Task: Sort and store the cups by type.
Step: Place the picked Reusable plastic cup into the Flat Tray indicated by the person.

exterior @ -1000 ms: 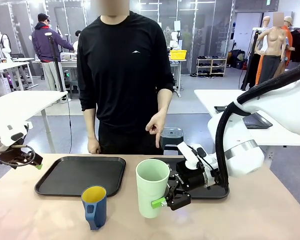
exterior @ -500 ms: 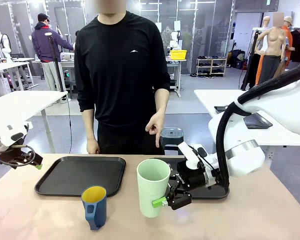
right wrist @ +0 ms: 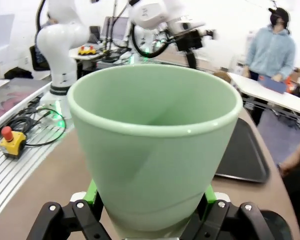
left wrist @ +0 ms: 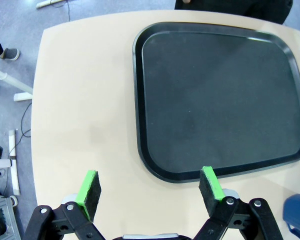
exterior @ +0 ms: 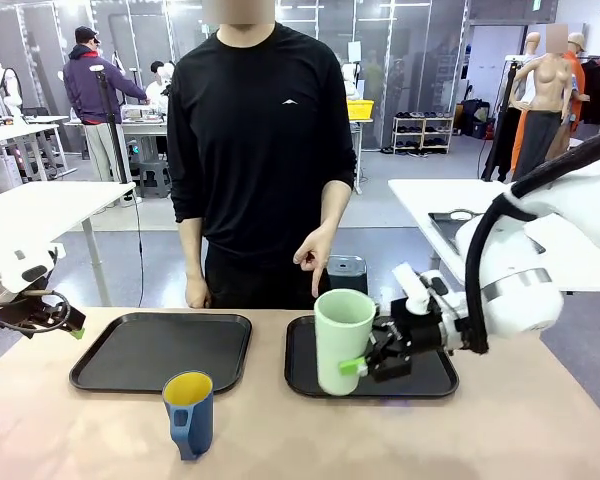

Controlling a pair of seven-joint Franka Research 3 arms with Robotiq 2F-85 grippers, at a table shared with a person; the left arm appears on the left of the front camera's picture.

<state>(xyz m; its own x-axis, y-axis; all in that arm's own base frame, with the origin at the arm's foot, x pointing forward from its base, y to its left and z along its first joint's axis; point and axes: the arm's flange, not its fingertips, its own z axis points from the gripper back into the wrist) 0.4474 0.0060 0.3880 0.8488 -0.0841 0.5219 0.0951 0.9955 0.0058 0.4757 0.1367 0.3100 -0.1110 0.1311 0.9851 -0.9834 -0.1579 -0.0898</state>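
1. We judged the step in hand to be storing the tumbler [exterior: 344, 338]. The right tool [exterior: 360, 364] gripped its lower wall, holding it at the near left corner of the right tray [exterior: 430, 381]; we could not tell whether it touched the tray.
2. The next move, we judged, called for lowering it upright and then releasing.
3. The tumbler was tall, pale mint green, handleless, empty and slightly tilted.
4. The blue mug [exterior: 189, 412], yellow inside, stood by the table's [exterior: 500, 440] near edge, just off the left tray's [exterior: 100, 376] near right corner. The left tool [left wrist: 150, 182] hung released.
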